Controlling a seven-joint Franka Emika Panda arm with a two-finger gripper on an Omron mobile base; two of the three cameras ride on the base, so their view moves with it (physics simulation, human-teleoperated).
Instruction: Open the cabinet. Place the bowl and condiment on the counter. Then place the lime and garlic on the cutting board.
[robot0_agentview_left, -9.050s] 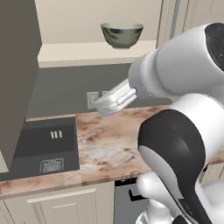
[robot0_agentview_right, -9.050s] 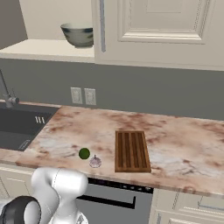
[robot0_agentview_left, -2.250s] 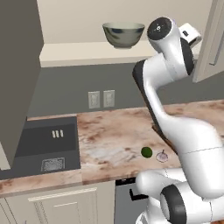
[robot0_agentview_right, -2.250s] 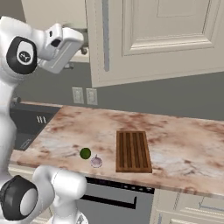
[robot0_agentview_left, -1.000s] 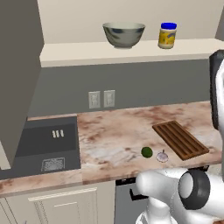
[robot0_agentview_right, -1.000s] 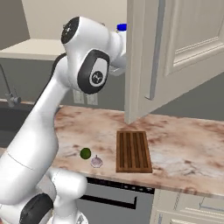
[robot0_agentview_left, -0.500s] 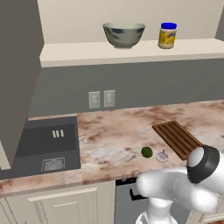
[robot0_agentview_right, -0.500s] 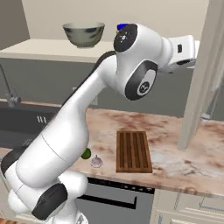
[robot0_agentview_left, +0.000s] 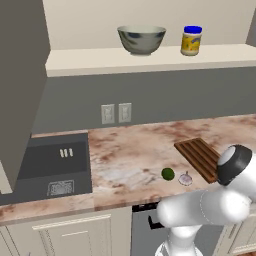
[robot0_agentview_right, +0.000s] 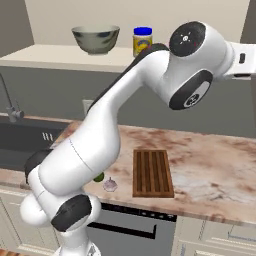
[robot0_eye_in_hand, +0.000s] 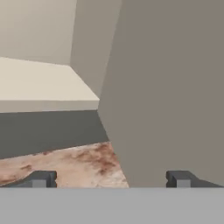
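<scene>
The cabinet stands open, and its pale shelf carries the bowl and the blue-lidded condiment. From the right base view they are the bowl and the condiment. On the counter the lime and the garlic lie side by side, just left of the cutting board. My arm reaches far right at shelf height. My gripper is open and empty, close to the opened cabinet door.
A dark sink is set into the counter's left, with a faucet behind it. A wall outlet sits under the shelf. The left cabinet door hangs open at the far left. Cream base cabinets run below.
My arm has swung further right and the right cabinet door has gone with it, out of the way of the shelf. Bowl, condiment, lime and garlic have not moved.
</scene>
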